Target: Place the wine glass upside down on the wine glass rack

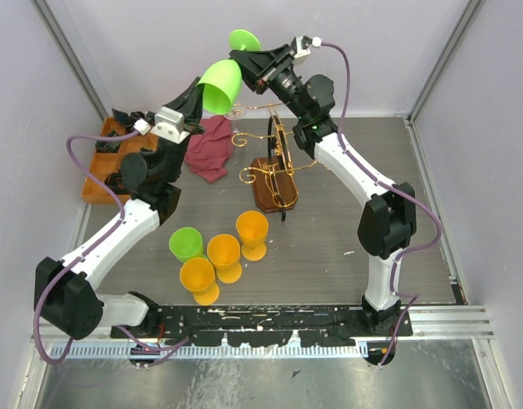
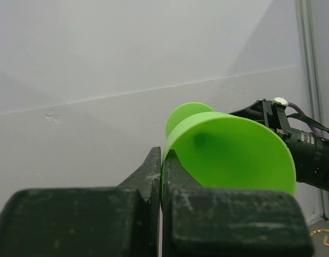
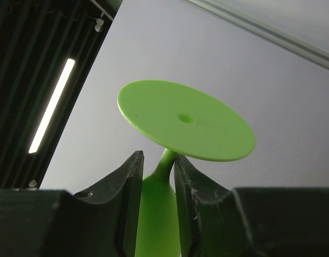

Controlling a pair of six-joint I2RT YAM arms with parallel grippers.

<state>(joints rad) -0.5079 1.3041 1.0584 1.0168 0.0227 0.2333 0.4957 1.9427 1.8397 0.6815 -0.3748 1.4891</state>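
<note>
While both arms hold the green wine glass aloft in the upper middle of the top view, the step in hand looks like a handover. The jaws of the left arm are pinched shut on the bowl's rim, and those of the right arm are closed around the stem just under the foot. The wine glass rack stands on the counter at frame centre, apart from the glass. Next, I judge, 1 grip must release — likely the left — so the right can bring the glass, foot up, onto a gold wire arm.
</note>
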